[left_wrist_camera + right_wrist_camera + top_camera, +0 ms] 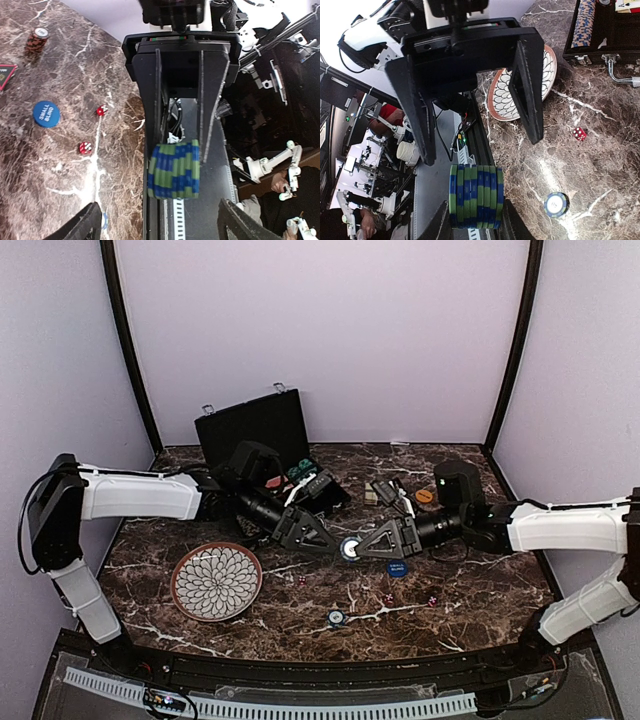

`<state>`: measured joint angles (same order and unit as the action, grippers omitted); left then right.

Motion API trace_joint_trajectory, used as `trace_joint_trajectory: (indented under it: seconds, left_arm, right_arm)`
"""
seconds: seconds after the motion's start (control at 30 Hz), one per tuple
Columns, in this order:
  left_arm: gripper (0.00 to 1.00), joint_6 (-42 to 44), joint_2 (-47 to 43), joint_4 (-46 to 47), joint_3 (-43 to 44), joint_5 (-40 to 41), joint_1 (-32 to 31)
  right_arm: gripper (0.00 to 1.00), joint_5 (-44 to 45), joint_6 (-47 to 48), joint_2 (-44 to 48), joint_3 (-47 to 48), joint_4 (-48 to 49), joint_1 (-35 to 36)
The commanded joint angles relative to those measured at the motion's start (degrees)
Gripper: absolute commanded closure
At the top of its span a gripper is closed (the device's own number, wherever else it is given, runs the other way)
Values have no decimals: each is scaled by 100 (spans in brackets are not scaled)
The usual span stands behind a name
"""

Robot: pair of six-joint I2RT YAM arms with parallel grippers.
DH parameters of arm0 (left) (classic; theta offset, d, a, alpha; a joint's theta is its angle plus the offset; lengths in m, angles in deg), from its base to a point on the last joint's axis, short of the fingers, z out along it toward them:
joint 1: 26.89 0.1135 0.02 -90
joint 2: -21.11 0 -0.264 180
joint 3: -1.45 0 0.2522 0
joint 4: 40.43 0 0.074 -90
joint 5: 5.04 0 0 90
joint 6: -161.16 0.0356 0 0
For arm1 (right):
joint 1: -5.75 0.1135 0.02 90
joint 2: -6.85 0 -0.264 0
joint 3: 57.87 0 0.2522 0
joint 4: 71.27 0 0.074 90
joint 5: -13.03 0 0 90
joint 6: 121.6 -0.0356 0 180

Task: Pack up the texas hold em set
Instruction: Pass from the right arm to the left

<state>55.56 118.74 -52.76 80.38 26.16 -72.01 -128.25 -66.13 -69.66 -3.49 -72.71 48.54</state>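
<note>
The marble surface (480,620) is seen with the set only partly packed. The black briefcase (252,428) stands open at the far left-centre; a row of chips (585,22) is already seated inside, so some packing is judged done. The patterned plate (176,580), near left, is not part of the set.

Over mid-surface the two arms are met tip to tip. The right end effector (368,545) is clamped on a blue-and-green chip stack (475,197), held off the surface. The left end effector (328,543) is spread wide, facing the stack; its fingers are just short of it and not touching. A hand-over toward the briefcase side is judged to be the step in hand, not yet completed.

Not yet packed, loose on the surface:
- blue button (396,568), just near of the right end effector
- orange button (425,496), far right of centre
- single chip (335,617), near centre
- red dice (388,598), scattered near centre and right

The lid is not yet closed and the latches are not fastened. Roughly the middle of the task is judged.
</note>
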Motion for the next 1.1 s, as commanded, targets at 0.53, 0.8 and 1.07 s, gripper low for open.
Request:
trace_joint_trajectory:
  seconds: [0.53, 0.8, 1.07]
  left_arm:
    - [43, -884, 321, 1202, 118, -774, -206]
    - [56, -924, 364, 1239, 163, -763, -216]
    - [57, -1001, 389, 1340, 189, -716, -212]
  right_arm:
    - [100, -123, 69, 57, 262, 394, 18]
    - [100, -90, 83, 7, 270, 380, 19]
    - [100, -152, 103, -25, 269, 345, 19]
